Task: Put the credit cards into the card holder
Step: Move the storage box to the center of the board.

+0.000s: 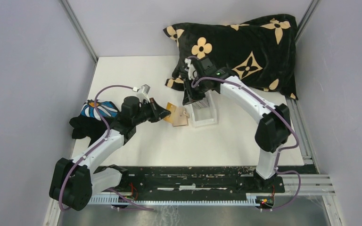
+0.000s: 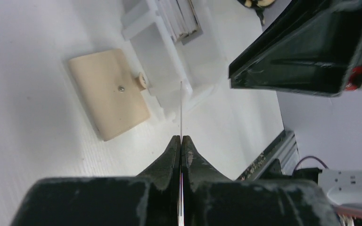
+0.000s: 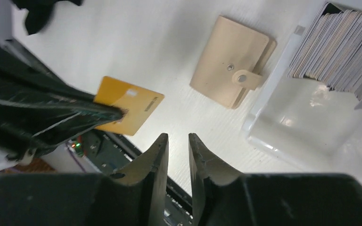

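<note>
My left gripper [image 1: 162,113] is shut on a yellowish credit card [image 3: 132,106], which shows edge-on in the left wrist view [image 2: 181,108]. It holds the card well above the table, left of the tan card holder [image 2: 108,94]. The holder lies flat and closed with its snap tab unfastened, and it also shows in the right wrist view [image 3: 231,61] and the top view [image 1: 181,118]. My right gripper [image 3: 178,139] is open by a narrow gap and empty, hovering over the clear plastic box [image 3: 301,127]. A stack of several cards [image 3: 339,47] stands in that box.
A black pillow with tan flowers [image 1: 245,47] lies at the back right. A blue-and-white flowered cloth [image 1: 99,109] on a black cloth [image 1: 82,127] lies at the left edge. The clear box [image 1: 202,113] touches the holder's right side. The black base rail [image 1: 193,176] runs along the near edge.
</note>
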